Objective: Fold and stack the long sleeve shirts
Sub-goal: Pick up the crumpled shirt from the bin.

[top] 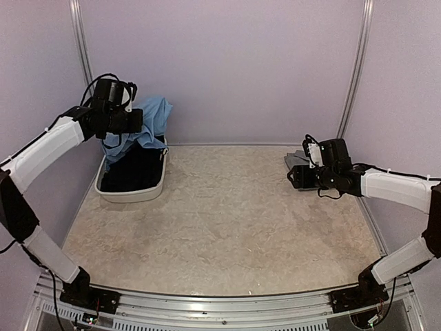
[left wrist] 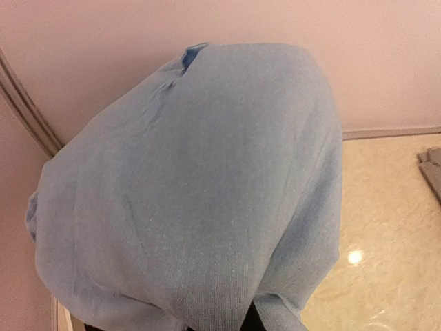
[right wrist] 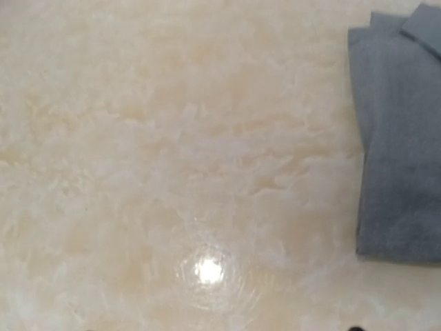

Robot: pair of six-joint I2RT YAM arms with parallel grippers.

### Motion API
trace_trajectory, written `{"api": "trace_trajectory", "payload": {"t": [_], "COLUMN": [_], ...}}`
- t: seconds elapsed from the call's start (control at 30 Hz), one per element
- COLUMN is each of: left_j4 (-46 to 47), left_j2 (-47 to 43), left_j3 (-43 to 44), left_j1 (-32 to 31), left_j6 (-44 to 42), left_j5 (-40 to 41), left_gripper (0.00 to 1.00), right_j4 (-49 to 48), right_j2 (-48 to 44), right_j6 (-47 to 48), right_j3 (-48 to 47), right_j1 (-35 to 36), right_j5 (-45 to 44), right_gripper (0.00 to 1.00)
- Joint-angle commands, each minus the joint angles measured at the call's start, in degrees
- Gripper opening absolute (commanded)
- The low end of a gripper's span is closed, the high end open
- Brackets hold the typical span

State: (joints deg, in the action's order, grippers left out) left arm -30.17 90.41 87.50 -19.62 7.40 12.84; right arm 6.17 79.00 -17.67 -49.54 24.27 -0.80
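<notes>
The table is a pale, glossy, marble-patterned slab, and lamp glare spots it in both wrist views. Its near edge runs under an aluminium rail, and plain lilac walls close off the back and sides.

The left arm, in a white sleeve, reaches up over the far left corner. The right arm lies low over the far right.

The light blue shirt hangs bunched in the air above the white plastic tub. Its lower folds drop inside the tub, and its collar and sleeves cannot be made out. In the left wrist view its fine, soft weave fills about half the frame and hides the fingers. The tub is shallow with rounded corners, and the black shirt inside is a dark heap with no detail.

The grey shirt lies folded flat by the back right wall, mostly behind the right wrist. The right wrist view shows square, layered edges and a matte cloth, cut off by the frame.

The left gripper is clamped on the light blue shirt. The right gripper hovers over bare table just beside the grey shirt, its jaws apart and holding nothing
</notes>
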Motion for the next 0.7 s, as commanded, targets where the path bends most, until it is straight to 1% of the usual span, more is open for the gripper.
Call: {"api": "trace_trajectory", "payload": {"t": [0.0, 0.07, 0.23, 0.33, 0.4, 0.47, 0.57, 0.67], "left_j4": [2.75, 2.36, 1.8, 1.95, 2.0, 1.96, 2.56, 5.62], "left_j2": [-8.79, -9.4, -8.15, -5.4, -1.58, 2.12, 6.0, 8.6], "left_j3": [7.68, 11.01, 21.05, 27.3, 30.89, 32.86, 32.94, 30.26], "left_j1": [-5.49, -9.63, -23.83, -29.25, -30.95, -31.46, -31.79, -31.8], "left_j6": [0.29, 0.34, -0.71, -0.48, 0.84, 2.11, 3.6, 5.87], "left_j5": [-3.07, -4.76, -7.31, -9.5, -11.32, -12.45, -15.69, -19.29], "left_gripper": [0.0, 0.0, 0.0, 0.0, 0.0, 0.0, 0.0, 0.0], "right_j4": [1.57, 1.54, 0.56, 0.85, 3.36, 7.3, 14.05, 16.45], "right_j2": [-2.36, -3.3, -7.03, -10.24, -11.69, -12.63, -13.68, -15.59], "right_j6": [0.45, 0.41, 1.08, 1.48, 1.54, 1.42, 1.02, 1.82], "right_j3": [0.52, 0.5, 0.54, 0.04, -1.86, -4.53, -8.26, -9.05], "right_j1": [0.71, 0.77, 0.75, 0.73, 0.73, 0.64, -0.23, -1.55], "right_j5": [-0.87, -0.64, 2.54, 3.98, 3.61, 0.8, -4.98, -6.67], "right_gripper": [0.74, 0.74, 0.75, 0.77, 0.78, 0.79, 0.81, 0.82]}}
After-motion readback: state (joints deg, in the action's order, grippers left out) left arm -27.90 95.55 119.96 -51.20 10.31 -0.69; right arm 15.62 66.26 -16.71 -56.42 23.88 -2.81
